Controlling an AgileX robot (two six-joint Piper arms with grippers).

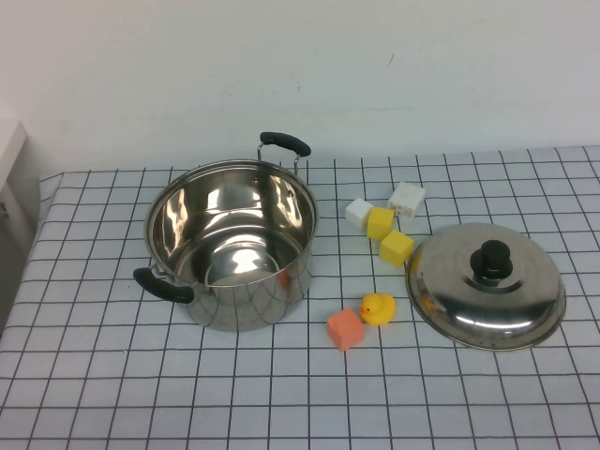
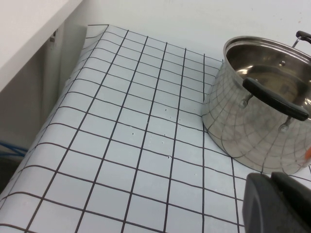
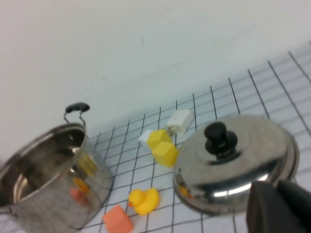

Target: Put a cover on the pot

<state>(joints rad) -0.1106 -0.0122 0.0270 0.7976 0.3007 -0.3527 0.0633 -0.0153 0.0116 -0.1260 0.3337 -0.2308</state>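
Note:
The pot (image 1: 248,305), a large shiny steel pot with two black handles, stands open and empty left of the table's middle. It also shows in the left wrist view (image 2: 252,131) and the right wrist view (image 3: 53,194). The domed steel lid (image 1: 469,295) with a black knob (image 1: 491,260) lies on the table to the pot's right, and shows in the right wrist view (image 3: 243,167). Neither gripper shows in the high view. My left gripper (image 2: 271,175) is shut and empty, well in front of the pot. My right gripper (image 3: 277,183) is shut and empty, above the table, well away from the lid.
Between pot and lid lie two white cubes (image 1: 359,212) (image 1: 407,199), two yellow cubes (image 1: 380,222) (image 1: 396,247), an orange block (image 1: 345,328) and a yellow duck (image 1: 378,307). The checked tablecloth (image 1: 94,375) drops off at the left edge, beside a white unit (image 2: 29,29).

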